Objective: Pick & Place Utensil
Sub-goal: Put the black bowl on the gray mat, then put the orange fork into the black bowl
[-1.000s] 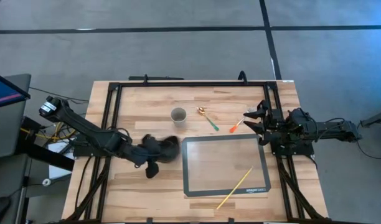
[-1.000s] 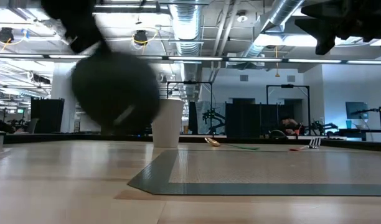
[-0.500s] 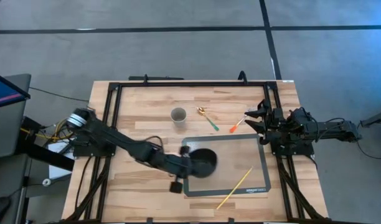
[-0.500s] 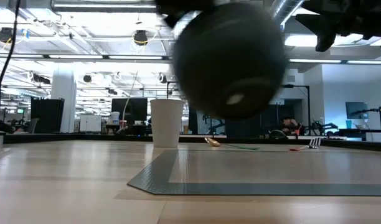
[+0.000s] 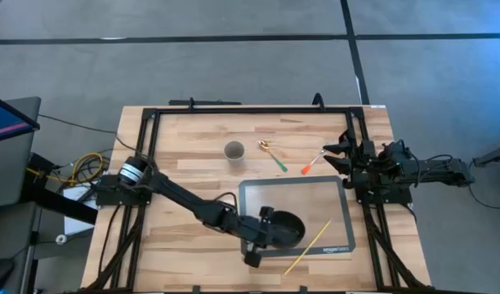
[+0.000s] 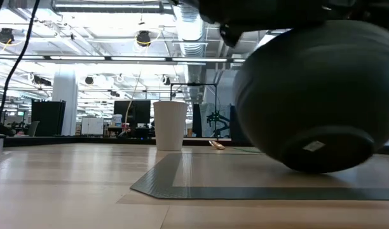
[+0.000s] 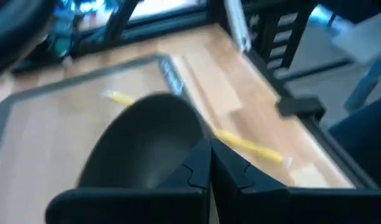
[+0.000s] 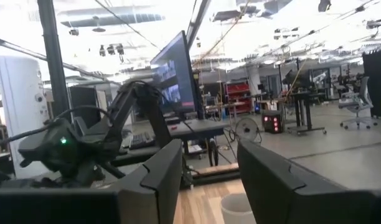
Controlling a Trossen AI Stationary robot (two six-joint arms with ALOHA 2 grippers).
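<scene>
Utensils lie apart: a yellow stick (image 5: 309, 247) across the mat's (image 5: 258, 196) near edge, a green spoon (image 5: 274, 155) and orange fork (image 5: 313, 162) beyond it near the cup (image 5: 234, 151). I see my left end effector (image 5: 265, 233) clamped on the empty black bowl's (image 5: 284, 230) rim over the mat. My right end effector (image 5: 336, 158) waits spread apart at the table's (image 5: 185, 139) right edge.

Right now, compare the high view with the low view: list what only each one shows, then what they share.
Only the high view shows the yellow stick utensil lying across the mat's edge, the orange-handled fork, the whole left arm, and the right gripper open at the table's right edge.

Only the low view shows the room beyond the table, and the round base under the dark bowl just above the mat.

Both show that bowl held by the left gripper, the grey mat, the white paper cup and the green-handled spoon.
</scene>
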